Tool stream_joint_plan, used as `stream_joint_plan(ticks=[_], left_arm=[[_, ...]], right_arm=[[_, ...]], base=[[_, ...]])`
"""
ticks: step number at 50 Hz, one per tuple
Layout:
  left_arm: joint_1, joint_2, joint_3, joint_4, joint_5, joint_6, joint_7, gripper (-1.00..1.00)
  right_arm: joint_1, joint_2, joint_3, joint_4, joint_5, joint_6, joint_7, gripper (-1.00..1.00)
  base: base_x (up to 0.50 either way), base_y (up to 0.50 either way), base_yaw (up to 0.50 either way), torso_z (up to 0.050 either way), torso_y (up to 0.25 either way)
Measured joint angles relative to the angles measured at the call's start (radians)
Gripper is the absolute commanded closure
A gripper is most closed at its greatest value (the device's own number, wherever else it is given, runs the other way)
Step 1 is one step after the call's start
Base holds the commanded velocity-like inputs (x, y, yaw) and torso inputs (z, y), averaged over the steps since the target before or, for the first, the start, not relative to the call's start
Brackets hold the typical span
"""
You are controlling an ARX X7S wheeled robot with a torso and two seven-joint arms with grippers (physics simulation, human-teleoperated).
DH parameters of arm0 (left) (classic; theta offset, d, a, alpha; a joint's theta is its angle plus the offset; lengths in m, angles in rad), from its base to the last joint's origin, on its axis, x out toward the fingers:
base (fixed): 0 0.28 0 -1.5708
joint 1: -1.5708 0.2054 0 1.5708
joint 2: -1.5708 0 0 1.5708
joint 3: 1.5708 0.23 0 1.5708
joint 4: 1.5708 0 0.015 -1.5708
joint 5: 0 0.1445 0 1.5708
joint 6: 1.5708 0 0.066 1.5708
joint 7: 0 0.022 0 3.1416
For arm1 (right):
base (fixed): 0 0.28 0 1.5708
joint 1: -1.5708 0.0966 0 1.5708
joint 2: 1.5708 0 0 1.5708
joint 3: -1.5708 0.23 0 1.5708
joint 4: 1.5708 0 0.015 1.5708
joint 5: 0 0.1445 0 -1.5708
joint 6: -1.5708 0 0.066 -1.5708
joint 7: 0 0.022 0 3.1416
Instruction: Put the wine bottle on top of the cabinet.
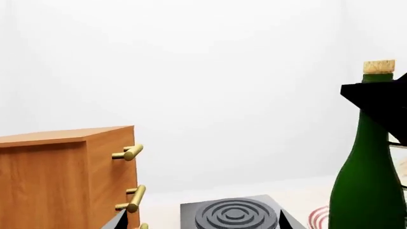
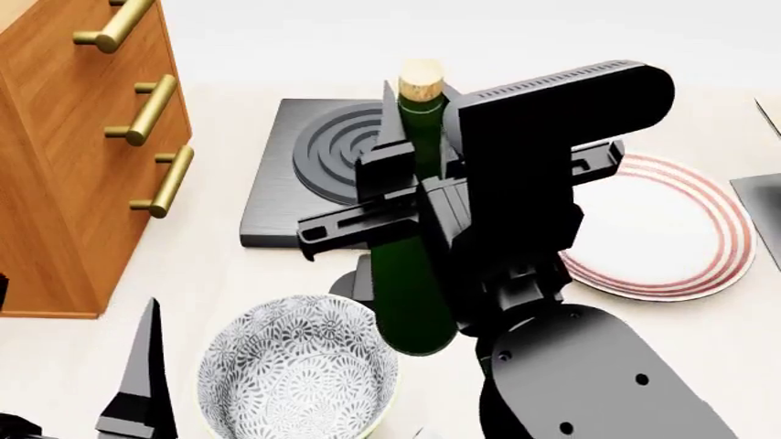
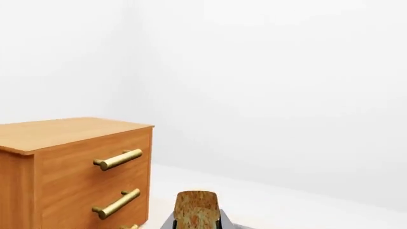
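Note:
The wine bottle [image 2: 409, 283] is dark green with a tan cork [image 2: 422, 78]. It stands upright in the middle of the head view, and my right gripper [image 2: 423, 169] is shut on its neck just under the cork. Its base shows beside the patterned bowl [image 2: 299, 375]; I cannot tell whether it touches the table. The left wrist view shows the bottle [image 1: 369, 181] and the black right gripper [image 1: 381, 102] on its neck. The orange-brown cabinet [image 2: 73, 165] stands to the left, its flat top [image 3: 64, 131] bare. My left gripper [image 1: 203, 224] is open and empty, low near the cabinet.
A black burner plate [image 2: 305, 183] lies behind the bottle. A white plate with red rings [image 2: 683, 238] sits to the right, and a grey edge [image 2: 763, 206] shows at the far right. Brass bar handles [image 2: 153, 110] stick out of the cabinet front.

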Motion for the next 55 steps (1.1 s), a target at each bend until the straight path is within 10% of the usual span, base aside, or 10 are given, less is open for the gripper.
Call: stream_joint_plan(ticks=[55], left_arm=[[-0.266,0.15,0.273,-0.3,0.068,-0.032,0.098,-1.0]], right_arm=[[0.063,0.002,-0.059,0.0,0.036,0.01,-0.02,1.0]], base=[[0.0,0.0,0.0,0.0,0.001]])
